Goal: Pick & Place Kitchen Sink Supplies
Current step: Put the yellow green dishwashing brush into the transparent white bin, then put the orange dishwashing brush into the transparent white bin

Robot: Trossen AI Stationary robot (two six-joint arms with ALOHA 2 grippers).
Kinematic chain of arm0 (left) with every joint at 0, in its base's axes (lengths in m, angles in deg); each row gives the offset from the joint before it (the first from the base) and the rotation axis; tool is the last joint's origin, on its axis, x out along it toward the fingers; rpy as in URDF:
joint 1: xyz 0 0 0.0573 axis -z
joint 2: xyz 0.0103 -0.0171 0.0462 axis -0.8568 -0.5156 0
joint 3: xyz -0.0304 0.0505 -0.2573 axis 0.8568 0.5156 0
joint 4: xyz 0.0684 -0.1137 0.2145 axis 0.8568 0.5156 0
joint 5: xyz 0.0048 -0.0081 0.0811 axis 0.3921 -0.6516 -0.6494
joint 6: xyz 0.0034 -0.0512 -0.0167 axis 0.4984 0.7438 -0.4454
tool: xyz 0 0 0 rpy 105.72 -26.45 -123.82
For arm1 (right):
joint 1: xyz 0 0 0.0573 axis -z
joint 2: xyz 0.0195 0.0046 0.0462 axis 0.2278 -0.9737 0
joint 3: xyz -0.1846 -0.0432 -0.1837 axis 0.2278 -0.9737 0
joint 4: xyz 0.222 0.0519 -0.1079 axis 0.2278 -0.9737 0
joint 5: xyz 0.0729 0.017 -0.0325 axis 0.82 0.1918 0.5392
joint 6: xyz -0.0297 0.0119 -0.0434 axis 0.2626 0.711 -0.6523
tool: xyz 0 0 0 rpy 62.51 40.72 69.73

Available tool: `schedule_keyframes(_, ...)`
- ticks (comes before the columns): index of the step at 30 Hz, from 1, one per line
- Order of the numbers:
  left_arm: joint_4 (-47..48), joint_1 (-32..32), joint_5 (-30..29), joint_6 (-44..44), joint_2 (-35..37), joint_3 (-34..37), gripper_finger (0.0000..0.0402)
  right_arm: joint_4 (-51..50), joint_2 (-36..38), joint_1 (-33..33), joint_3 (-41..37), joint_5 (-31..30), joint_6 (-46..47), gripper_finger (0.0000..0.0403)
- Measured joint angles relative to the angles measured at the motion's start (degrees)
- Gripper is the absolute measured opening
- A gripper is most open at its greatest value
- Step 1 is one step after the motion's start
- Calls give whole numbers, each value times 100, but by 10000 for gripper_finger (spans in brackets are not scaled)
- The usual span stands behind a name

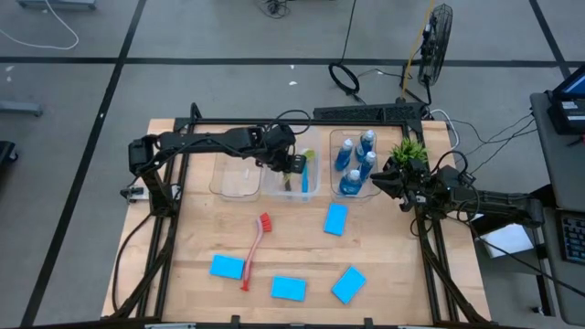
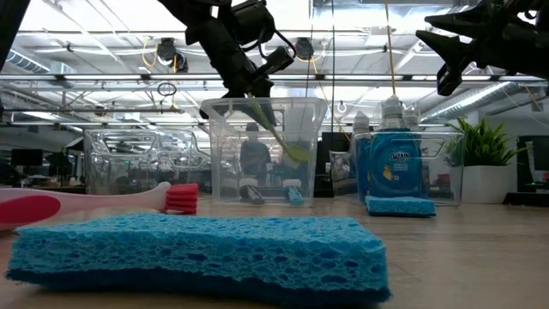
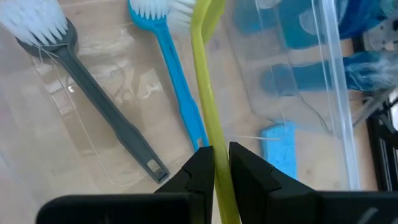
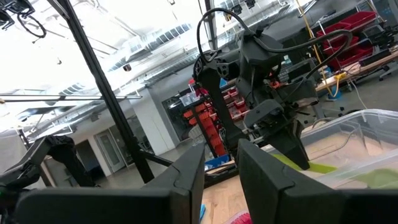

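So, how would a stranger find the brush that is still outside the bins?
Start from the row of three clear bins at the table's far edge, then look toward the near edge, among the scattered blue sponges. The red brush lies there on bare wood, the only long red thing; the other brushes are in the middle bin.

The floor [image 1: 210,37] around the table [image 1: 393,274] is grey, with dark lines crossing it. A black fan [image 1: 437,41] stands behind the table, and black cables [image 1: 352,78] lie near it on the floor. In the low view the room is big and bright, with a high ceiling [image 2: 103,60] of white beams and pipes. The right wrist view shows red shelves [image 4: 208,124] far back and a white wall [image 4: 152,121] beside them.
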Motion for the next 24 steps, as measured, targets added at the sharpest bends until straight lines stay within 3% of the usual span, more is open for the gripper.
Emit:
schedule_keyframes(6,-4,0,13,-68,0,-2,70,0,0,-2,-1,0,0,86)
schedule_keyframes(18,-9,-95,224,-338,69,-2,210,0,0,0,0,2,2,86)
schedule_keyframes(24,-109,-149,460,-426,462,-2,255,2,2,0,0,7,2,86)
